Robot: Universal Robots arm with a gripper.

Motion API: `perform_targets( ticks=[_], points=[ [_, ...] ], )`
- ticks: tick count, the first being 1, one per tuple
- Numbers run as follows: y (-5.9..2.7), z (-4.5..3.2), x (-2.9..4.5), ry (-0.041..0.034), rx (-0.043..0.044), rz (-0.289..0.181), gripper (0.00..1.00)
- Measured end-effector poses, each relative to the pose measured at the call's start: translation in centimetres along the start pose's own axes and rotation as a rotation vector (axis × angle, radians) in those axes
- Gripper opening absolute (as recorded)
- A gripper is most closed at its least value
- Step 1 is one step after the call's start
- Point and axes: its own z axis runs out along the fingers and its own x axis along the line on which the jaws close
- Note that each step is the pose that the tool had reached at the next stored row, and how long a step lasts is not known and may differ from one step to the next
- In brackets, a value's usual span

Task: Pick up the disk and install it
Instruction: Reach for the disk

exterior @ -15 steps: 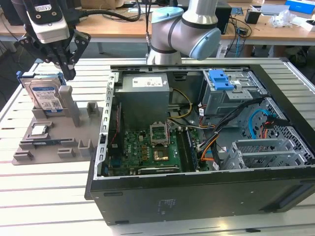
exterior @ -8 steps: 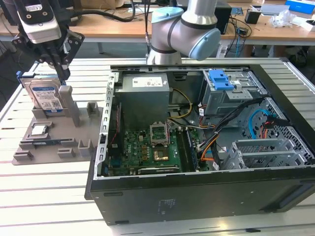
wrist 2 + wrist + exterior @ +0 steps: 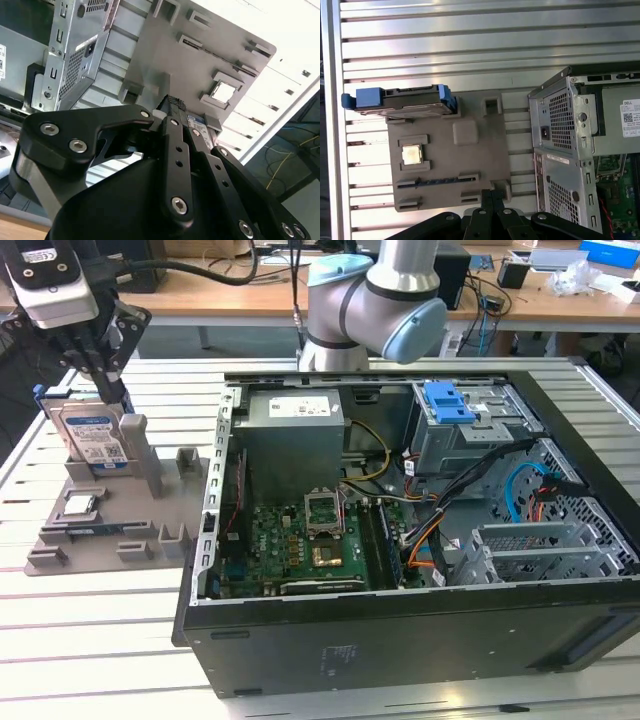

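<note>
The disk (image 3: 95, 440) is a silver drive with a white-and-blue label in a blue carrier frame. It stands on edge in a slot at the back of the grey parts holder (image 3: 150, 510), at the exterior view's left. My gripper (image 3: 115, 390) hangs just above and to the right of the disk's top edge, fingers together and holding nothing. In the first wrist view the disk (image 3: 402, 100) is seen from its top edge, well apart from the gripper (image 3: 492, 192), which hovers over the holder's (image 3: 470, 165) opposite rim. The second wrist view has the gripper (image 3: 177, 107) above the holder.
An open computer case (image 3: 400, 640) lies to the right of the holder, with a drive cage (image 3: 470, 440) carrying a bare blue bracket (image 3: 447, 402) at its back. A small silver processor chip (image 3: 80, 505) sits on the holder. The arm's base (image 3: 375, 300) stands behind the case.
</note>
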Motion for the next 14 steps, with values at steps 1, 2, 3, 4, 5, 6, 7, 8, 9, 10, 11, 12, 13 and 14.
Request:
perform_targets(
  ticks=[1,2,3,4,5,6,7,8,9,10,11,12,13,14],
  points=[
    [-0.01,0.0,0.13,-0.0001,0.0,0.0,0.1],
    [-0.02,-0.01,0.25,0.0,0.0,0.0,0.1],
    [-0.03,-0.01,0.41,0.0,0.0,0.0,0.1],
    [-0.04,-0.02,0.52,0.0,0.0,0.0,0.1],
    [-0.05,-0.02,0.72,0.0001,0.0001,0.0,0.1],
    [-0.07,-0.03,0.93,0.0001,0.0001,0.0,0.1],
    [-0.08,-0.03,1.05,0.0,0.0,0.0,0.1],
    [-0.09,-0.03,1.2,0.0,0.0,0.0,0.1],
    [-0.11,-0.04,1.45,0.0,0.0,0.0,0.1],
    [-0.11,-0.04,1.57,0.0,0.0001,0.0,0.1],
    [-0.12,-0.05,1.68,0.0,0.0,0.0,0.1],
    [-0.14,-0.05,1.87,0.0,0.0,0.0,0.1],
    [-0.15,-0.05,2.0,0.0,0.0001,0.0,0.1],
    [-0.16,-0.05,2.15,0.0,0.0,0.0,0.1]
  ],
)
